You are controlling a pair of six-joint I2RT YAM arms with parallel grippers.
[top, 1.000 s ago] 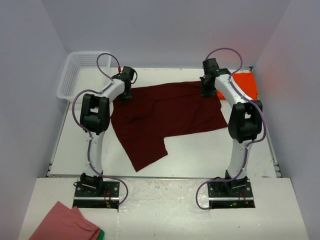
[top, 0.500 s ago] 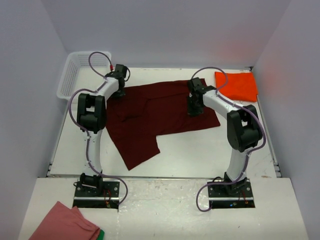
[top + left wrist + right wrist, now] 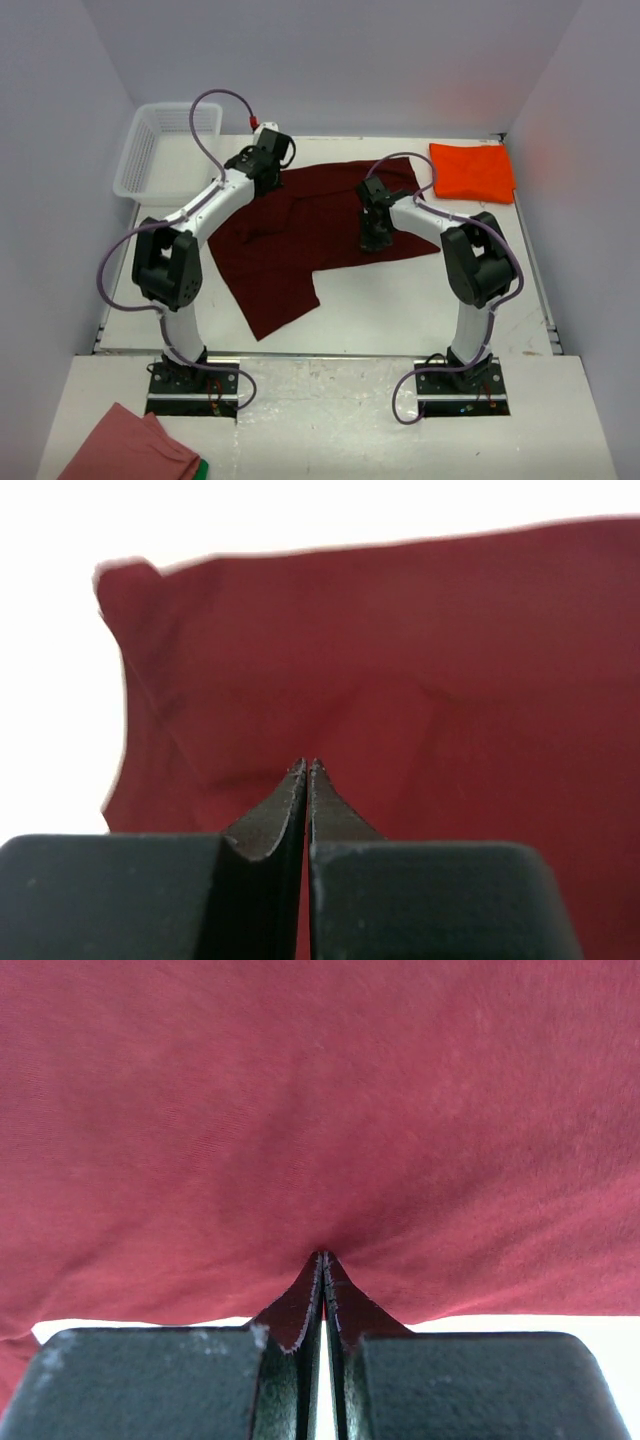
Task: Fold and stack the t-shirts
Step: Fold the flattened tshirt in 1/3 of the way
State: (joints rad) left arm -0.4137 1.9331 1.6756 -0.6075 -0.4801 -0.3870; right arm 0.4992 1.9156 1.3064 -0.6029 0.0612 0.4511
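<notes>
Plain dark maroon t-shirt (image 3: 300,235), plain orange-red t-shirt (image 3: 472,172), white basket (image 3: 138,152), salmon-pink cloth (image 3: 125,445) with green edge.

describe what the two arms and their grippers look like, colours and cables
The left arm and right arm have white links with black joint housings and stand on black base plates. A purple cable loops along each; the left one ends in a small red connector. The left gripper and right gripper have dark, tapered fingers on blocky bodies.

The left gripper (image 3: 266,184) was raised above the rumpled maroon shirt and the right gripper (image 3: 372,242) pressed on it; the folded orange shirt (image 3: 472,172) lay apart, far right.
</notes>
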